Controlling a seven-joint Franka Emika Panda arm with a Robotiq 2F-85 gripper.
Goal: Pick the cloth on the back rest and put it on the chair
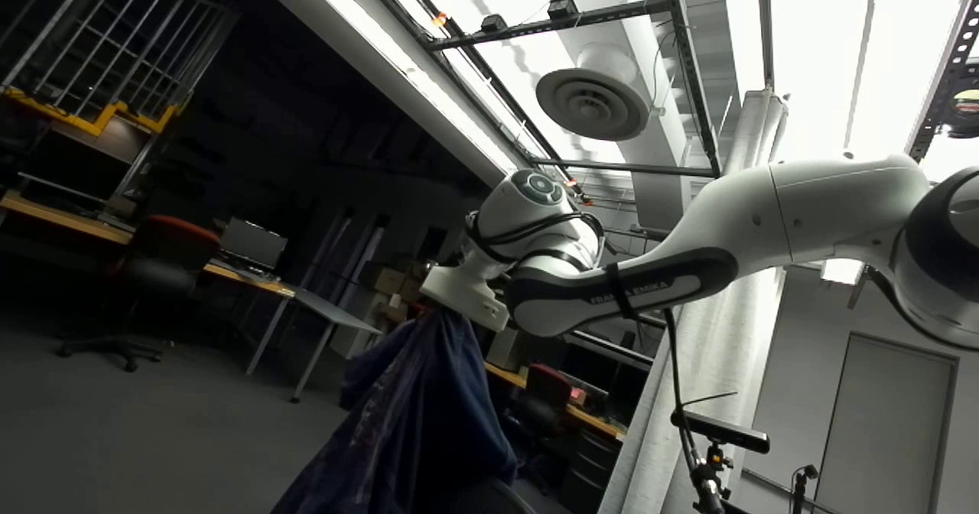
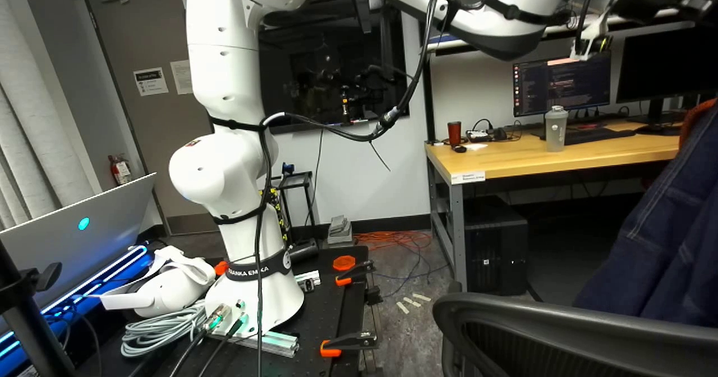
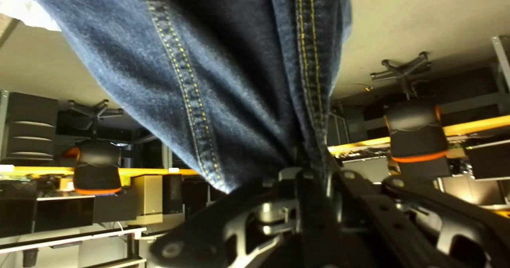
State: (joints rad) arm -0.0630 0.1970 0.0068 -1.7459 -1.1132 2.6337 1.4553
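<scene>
The cloth is dark navy denim with yellow stitched seams. It hangs in folds in the wrist view (image 3: pixel 239 80), which stands upside down. My gripper (image 3: pixel 314 176) is shut on a bunched part of it, with fabric between the fingertips. In an exterior view the cloth (image 1: pixel 428 399) hangs from under my wrist; the fingers are hidden there. In an exterior view the cloth (image 2: pixel 656 242) hangs at the right edge, behind the back rest of the dark chair (image 2: pixel 561 312). The back rest hides its lower end, so I cannot tell whether it touches the seat.
A wooden desk (image 2: pixel 549 155) with monitors and a bottle (image 2: pixel 555 130) stands behind the arm. A black robot table (image 2: pixel 331 309) carries the arm base, a headset (image 2: pixel 174 287) and clamps. Other office chairs (image 3: pixel 416 128) stand farther off. A camera (image 1: pixel 719 430) is near the arm.
</scene>
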